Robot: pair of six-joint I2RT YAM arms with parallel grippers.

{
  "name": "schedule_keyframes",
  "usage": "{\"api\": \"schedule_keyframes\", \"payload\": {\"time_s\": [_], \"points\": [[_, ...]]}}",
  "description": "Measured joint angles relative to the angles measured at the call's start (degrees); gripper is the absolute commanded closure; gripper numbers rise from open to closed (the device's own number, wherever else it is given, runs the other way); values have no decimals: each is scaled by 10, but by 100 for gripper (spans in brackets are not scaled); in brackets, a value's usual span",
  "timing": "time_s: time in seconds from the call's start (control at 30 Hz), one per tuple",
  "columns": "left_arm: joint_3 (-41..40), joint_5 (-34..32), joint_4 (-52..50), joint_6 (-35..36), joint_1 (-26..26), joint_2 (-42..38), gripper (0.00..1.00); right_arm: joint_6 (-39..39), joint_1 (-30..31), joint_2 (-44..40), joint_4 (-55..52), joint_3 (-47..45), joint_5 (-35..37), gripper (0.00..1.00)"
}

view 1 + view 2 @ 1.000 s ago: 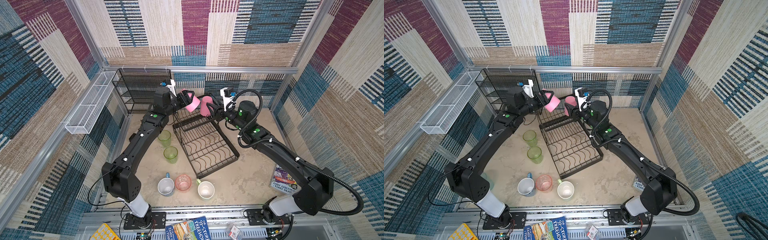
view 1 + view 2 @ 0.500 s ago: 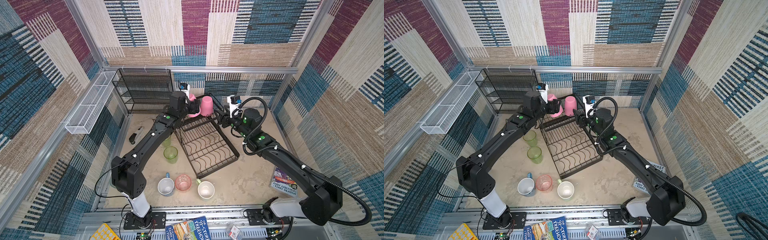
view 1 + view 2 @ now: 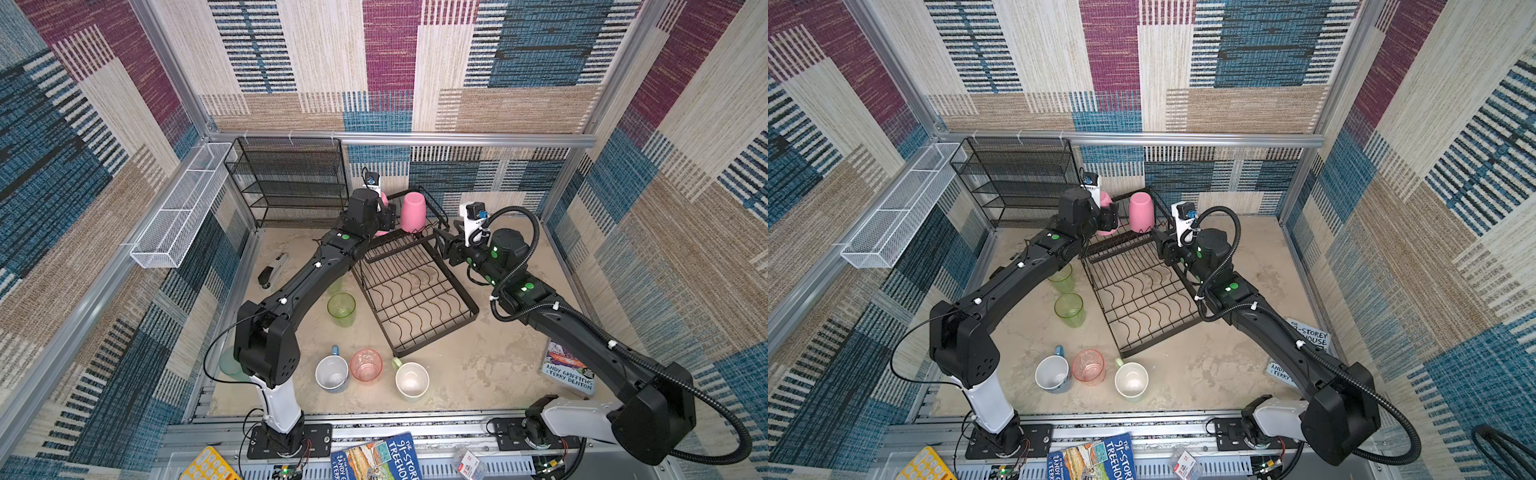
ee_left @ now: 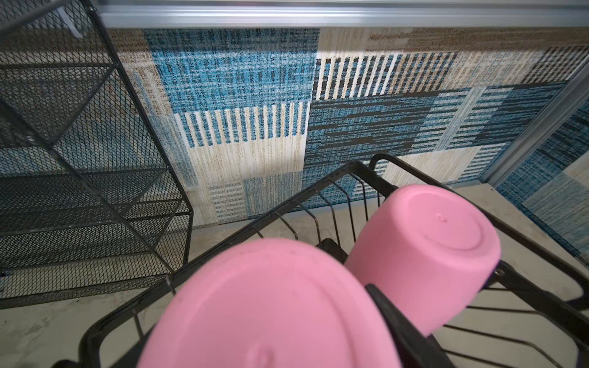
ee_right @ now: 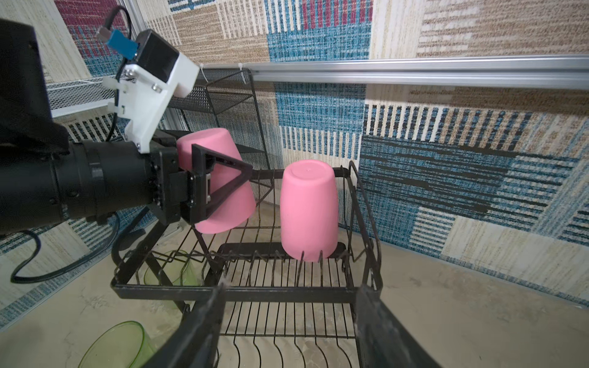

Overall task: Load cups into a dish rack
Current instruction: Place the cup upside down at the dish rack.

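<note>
There are eight cups. Two are pink, and both are at the small top basket of the rack (image 3: 436,332). The straight pink cup (image 5: 308,210) stands upside down in that basket, on its right side. The tilted pink cup (image 5: 223,191) is upside down too, over the left side of the basket. I cannot tell if it touches the wires. The left claw (image 5: 237,178) squeezes the tilted pink cup from both sides. The right claw (image 5: 293,293) is just in front of the top basket. Its two fingers are partly open, with nothing between them.

The other six cups are on the table (image 3: 478,365). One green cup (image 3: 1069,309) stands near the left side of the rack. A second green cup (image 3: 1062,277) stands just behind it, partly under the left arm. Three cups stand in a row near the front, mouths up: one blue mug (image 3: 331,373), one clear pink cup (image 3: 366,365) and one pale green mug (image 3: 411,380). One teal cup (image 3: 227,363) is partly hidden behind the elbow of the left arm.

Farther out, one black mesh shelf (image 3: 291,183) stands by the back wall. One white basket (image 3: 183,208) hangs on the left wall. One book (image 3: 569,368) lies on the table at the right.
</note>
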Motion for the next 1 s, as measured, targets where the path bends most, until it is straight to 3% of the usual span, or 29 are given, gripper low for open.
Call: {"api": "schedule_keyframes", "payload": {"time_s": [0.73,1.0], "points": [[-63,-12,78,6,-4,12,28,-15,0,-30,30,-45,0,29],[-71,-12,94,5,-7,15,13,-18,0,-30,32,-49,0,25]]}}
